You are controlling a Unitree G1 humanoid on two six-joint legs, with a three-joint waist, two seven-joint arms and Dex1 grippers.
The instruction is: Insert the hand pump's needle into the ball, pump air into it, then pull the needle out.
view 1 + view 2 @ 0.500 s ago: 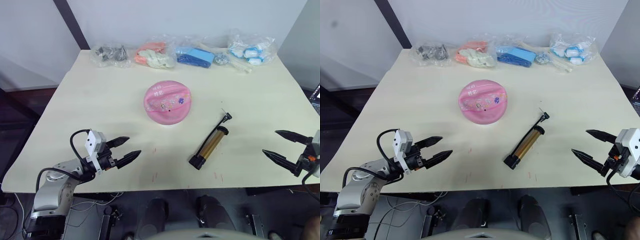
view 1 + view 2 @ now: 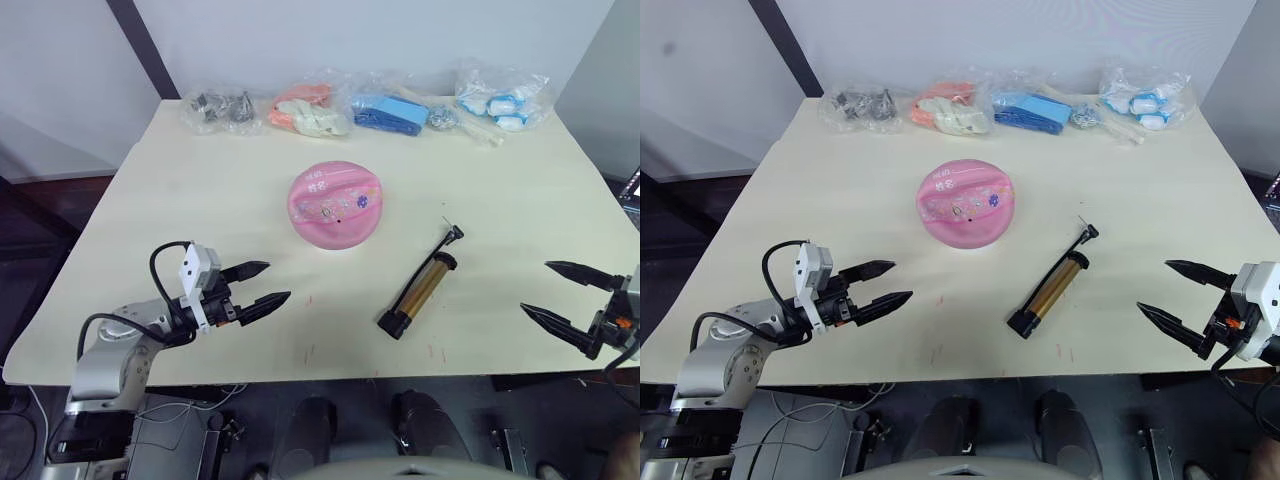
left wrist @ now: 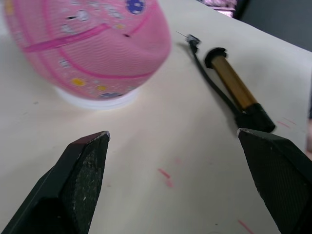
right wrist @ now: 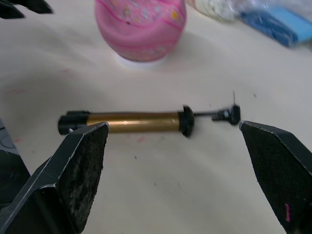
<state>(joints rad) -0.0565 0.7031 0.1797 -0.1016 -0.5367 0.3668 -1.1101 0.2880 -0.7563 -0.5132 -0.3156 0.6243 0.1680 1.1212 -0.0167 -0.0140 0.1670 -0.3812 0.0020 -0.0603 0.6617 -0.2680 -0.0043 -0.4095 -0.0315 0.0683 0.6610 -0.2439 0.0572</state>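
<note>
The left gripper (image 2: 258, 286) is hovering over the near left part of the table (image 2: 200, 200), its two black fingers spread wide and gripping nothing, aimed toward the middle. Further in, near the table's centre, the pink ball (image 2: 336, 204) is sitting flattish on a pale ring, with nothing stuck into it. To its right and a little nearer, well apart from it, the pump (image 2: 418, 290) is lying flat, untouched. Its long axis is running diagonally: the black end is pointing toward the near edge, while the thin hose and needle (image 2: 446, 220) are pointing away and to the right, past the ball rather than at it. Far right, the right gripper (image 2: 560, 292) is also waiting wide and empty. By my judgement nothing is done yet: inserting, pumping and withdrawing all remain.
</note>
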